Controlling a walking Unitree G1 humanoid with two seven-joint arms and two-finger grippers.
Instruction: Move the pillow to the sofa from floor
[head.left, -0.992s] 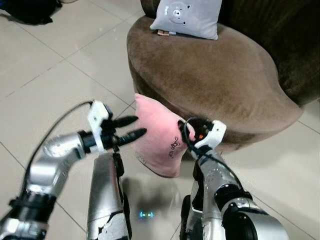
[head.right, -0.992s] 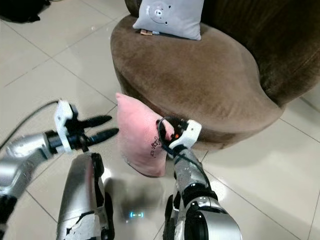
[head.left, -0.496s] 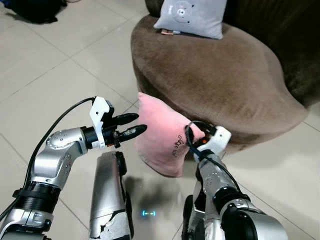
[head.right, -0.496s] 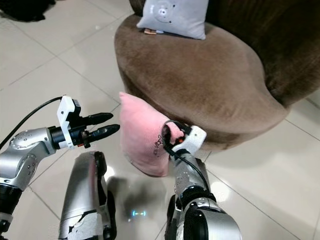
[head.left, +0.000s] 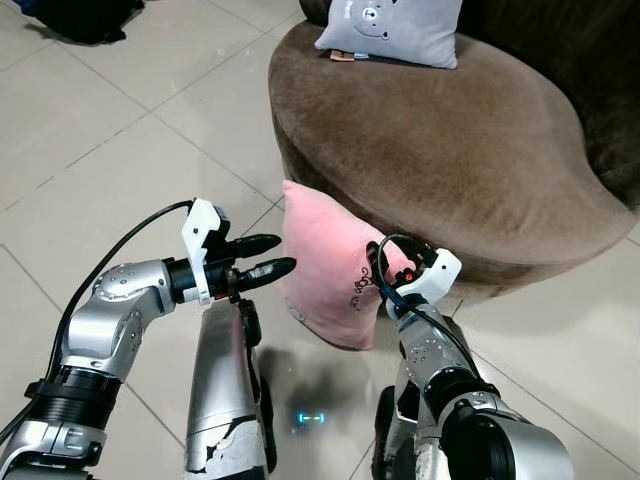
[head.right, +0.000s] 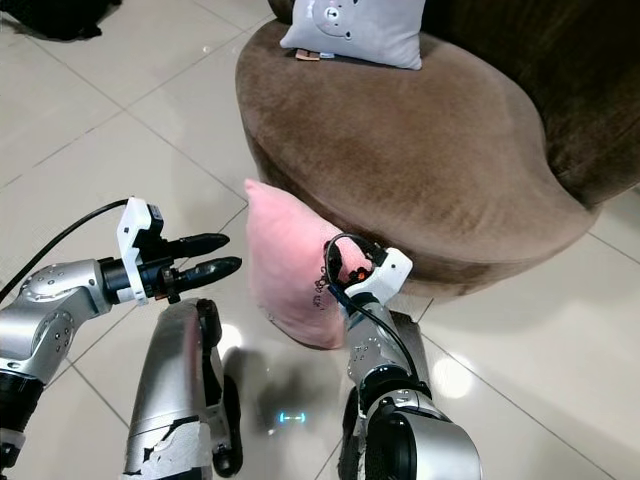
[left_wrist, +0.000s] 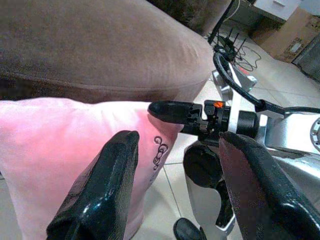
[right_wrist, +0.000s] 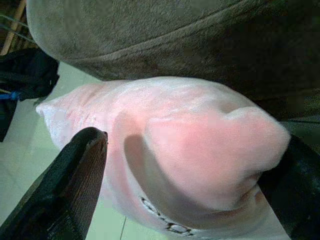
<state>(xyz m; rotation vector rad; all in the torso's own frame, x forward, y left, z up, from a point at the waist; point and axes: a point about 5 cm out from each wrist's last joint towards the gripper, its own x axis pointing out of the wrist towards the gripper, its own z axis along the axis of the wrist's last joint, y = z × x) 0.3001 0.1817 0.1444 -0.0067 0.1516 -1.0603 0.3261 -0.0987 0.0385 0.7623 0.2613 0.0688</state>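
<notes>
We see little change over 1 second: right claw (head.left: 385, 272) still pinches the pink pillow (head.left: 325, 268) against the brown sofa (head.left: 450, 140); left claw (head.left: 268, 256) stays open, empty, beside it.

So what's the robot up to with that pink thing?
It is picking a pink pillow up off the tiled floor to put it on the brown sofa. Its right hand has a corner of the pillow bunched between its fingers, while the left hand hovers open just beside the other edge. The pillow stands upright against the sofa's front. A grey pillow already lies on the seat.
</notes>
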